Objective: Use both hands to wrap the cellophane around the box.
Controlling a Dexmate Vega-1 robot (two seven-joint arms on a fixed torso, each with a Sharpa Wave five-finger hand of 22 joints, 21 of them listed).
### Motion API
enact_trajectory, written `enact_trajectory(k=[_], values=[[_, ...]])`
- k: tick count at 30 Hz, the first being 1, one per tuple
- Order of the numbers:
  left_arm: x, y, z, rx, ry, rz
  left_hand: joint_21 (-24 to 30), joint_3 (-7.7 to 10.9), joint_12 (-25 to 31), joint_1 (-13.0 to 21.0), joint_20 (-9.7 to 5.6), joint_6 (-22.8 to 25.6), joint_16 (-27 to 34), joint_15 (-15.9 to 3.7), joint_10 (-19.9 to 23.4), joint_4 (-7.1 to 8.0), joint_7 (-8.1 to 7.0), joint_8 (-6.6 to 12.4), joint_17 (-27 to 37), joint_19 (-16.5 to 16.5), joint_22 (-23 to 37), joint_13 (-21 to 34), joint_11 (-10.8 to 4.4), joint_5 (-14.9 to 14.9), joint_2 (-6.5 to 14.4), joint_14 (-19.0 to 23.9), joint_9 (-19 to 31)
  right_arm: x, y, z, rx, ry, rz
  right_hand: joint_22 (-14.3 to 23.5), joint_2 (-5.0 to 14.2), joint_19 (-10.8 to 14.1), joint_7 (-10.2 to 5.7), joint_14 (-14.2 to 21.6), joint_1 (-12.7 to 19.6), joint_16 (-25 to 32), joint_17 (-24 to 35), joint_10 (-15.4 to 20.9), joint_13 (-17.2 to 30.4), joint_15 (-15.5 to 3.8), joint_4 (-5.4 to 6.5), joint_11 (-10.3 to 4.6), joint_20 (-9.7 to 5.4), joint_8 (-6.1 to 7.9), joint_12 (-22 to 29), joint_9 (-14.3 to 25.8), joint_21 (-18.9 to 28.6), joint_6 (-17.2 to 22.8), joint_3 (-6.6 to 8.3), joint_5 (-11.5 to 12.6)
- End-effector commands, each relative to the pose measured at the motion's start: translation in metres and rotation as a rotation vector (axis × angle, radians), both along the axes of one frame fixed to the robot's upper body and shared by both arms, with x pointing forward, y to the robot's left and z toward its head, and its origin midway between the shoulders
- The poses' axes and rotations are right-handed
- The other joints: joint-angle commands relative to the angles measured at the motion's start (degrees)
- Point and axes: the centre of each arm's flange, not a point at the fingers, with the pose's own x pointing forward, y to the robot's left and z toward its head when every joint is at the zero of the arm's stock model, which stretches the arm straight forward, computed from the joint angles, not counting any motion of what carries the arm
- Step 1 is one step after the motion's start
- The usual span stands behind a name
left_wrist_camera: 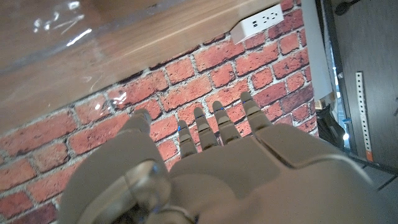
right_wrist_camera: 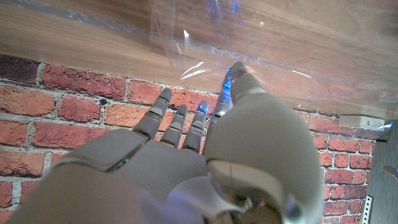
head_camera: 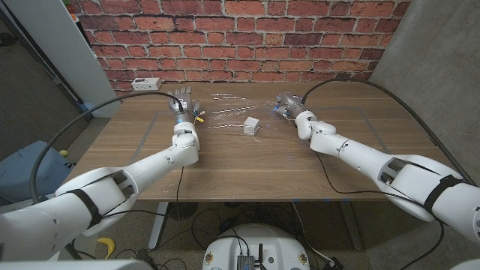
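Hands raised at either side of the cellophane, small box between them.

Left hand (head_camera: 182, 103) stood with fingers (left_wrist_camera: 218, 121) spread and straight, holding nothing; right hand (head_camera: 289, 102) had its thumb and index finger pinched together, its thumb tip at the cellophane (head_camera: 238, 111), though whether it touched the film could not be told. Box (head_camera: 251, 125), white, sat on the table (head_camera: 247, 165) between the two hands, slightly nearer the robot than both, on the clear sheet that stretched from one hand to the other. Beyond the left hand, a white power strip (head_camera: 146, 84) lay at the table's far edge before the brick wall (head_camera: 240, 30).
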Motion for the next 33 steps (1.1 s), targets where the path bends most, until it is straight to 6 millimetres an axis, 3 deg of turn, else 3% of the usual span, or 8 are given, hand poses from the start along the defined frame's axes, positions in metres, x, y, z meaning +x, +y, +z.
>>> enact_trajectory(k=[1,6,8,13,17,24,30,33], values=[[-0.049,-0.031,0.020,-0.020,-0.116,-0.383,-0.6,-0.61,0.8,-2.2,0.52,0.9,0.1,0.31,0.6,0.73,-0.51,0.49,0.0,-1.7,0.3,-0.3,-1.05,0.2,-0.6,-0.7,0.0,0.006,0.003,-0.001,-0.020,0.015,-0.019,-0.1,-0.19,0.4,-0.28,0.5,0.0,0.2,0.1,0.5,0.1,-2.64,0.09,-0.24,-0.03,0.31,-0.3,0.0,-0.3,0.1,0.53,-0.3],[-0.054,-0.033,0.020,-0.025,-0.061,-0.484,-0.8,-0.95,2.7,-5.6,0.48,12.5,0.5,-0.27,6.1,0.78,-0.23,3.21,-0.5,-3.7,0.2,-1.8,-1.38,0.8,-1.2,0.1,0.1,0.005,0.003,-0.001,-0.021,0.015,-0.021,-0.1,-0.19,0.5,-0.52,0.5,-0.1,0.1,0.2,0.6,0.1,-2.65,0.19,-0.24,-0.03,0.13,-0.4,0.0,-0.3,-0.4,0.63,-0.3],[-0.055,-0.032,0.018,-0.025,-0.072,-0.500,-0.5,-0.17,4.3,-6.5,0.46,20.5,1.1,-0.87,12.3,0.10,-0.06,4.52,-0.6,-4.4,0.3,-2.4,-1.78,0.8,-0.9,1.9,0.1,0.005,0.003,-0.001,-0.022,0.014,-0.022,-0.1,-0.18,0.5,-0.46,0.6,-0.2,0.1,0.2,0.6,0.1,-2.64,0.22,-0.15,0.00,0.16,-0.4,0.0,-0.3,-0.3,0.67,-0.3],[-0.057,-0.028,0.014,-0.022,-0.071,-0.494,0.1,3.90,7.5,-6.7,0.46,41.9,1.9,-2.84,26.3,-2.83,7.07,10.35,-0.6,-5.0,0.4,-1.3,-0.13,0.7,-0.2,6.8,1.2,0.005,0.003,-0.001,-0.014,0.015,-0.023,-0.1,-0.26,0.5,-0.45,0.6,-0.3,0.0,0.2,0.6,0.1,-2.56,0.25,-0.18,0.09,0.12,-0.5,-0.1,-0.4,-0.4,0.73,-0.3],[-0.054,-0.026,0.014,-0.007,0.015,-0.467,0.5,5.53,7.7,-7.2,0.42,42.2,3.6,-5.83,28.0,-3.54,7.74,10.37,-0.5,-4.5,0.4,-0.5,0.22,0.6,0.0,14.0,1.1,0.004,0.003,0.000,-0.015,0.012,-0.020,-0.1,-0.26,0.4,-0.47,0.6,-0.4,0.0,0.2,0.6,0.1,-2.51,0.29,-0.18,0.08,0.09,-0.6,-0.1,-0.4,-0.6,0.81,-0.3],[-0.036,-0.022,0.016,-0.042,0.276,-0.471,1.8,9.14,5.4,-8.3,-1.01,35.6,1.7,-3.97,23.5,-2.80,10.00,5.54,-0.6,-1.9,0.8,-0.6,3.04,0.3,2.5,14.7,0.5,0.003,0.003,0.001,-0.011,0.008,-0.019,-0.1,-0.22,0.4,-0.55,0.6,-0.7,-0.1,0.2,0.6,0.1,-2.53,0.42,-0.09,0.16,0.04,-0.7,-0.1,-0.4,-0.7,0.90,-0.4],[-0.025,-0.027,0.013,-0.028,0.412,-0.457,0.5,13.72,2.9,-11.8,-0.04,31.8,-0.5,-3.22,20.3,3.47,10.84,2.04,-0.7,-7.1,1.3,-1.8,3.09,0.3,3.2,8.3,0.3,0.002,0.002,0.002,-0.006,-0.001,-0.023,-0.1,-0.21,0.4,-0.66,0.7,-0.9,-0.2,0.2,0.7,0.1,-2.45,0.50,-0.19,0.16,0.03,-0.8,-0.2,-0.5,-0.7,0.97,-0.4],[-0.021,-0.029,0.012,-0.018,0.462,-0.458,0.2,16.90,0.7,-12.9,-0.10,26.3,-0.9,-3.32,16.0,5.45,9.18,-0.25,-1.1,-9.1,1.2,-2.8,2.52,0.4,2.7,3.9,0.1,0.001,0.001,0.002,-0.004,-0.005,-0.024,-0.1,-0.20,0.5,-0.76,0.7,-0.9,-0.2,0.3,0.7,0.1,-2.48,0.53,-0.14,0.17,0.02,-0.8,-0.2,-0.5,-0.8,1.00,-0.4]])
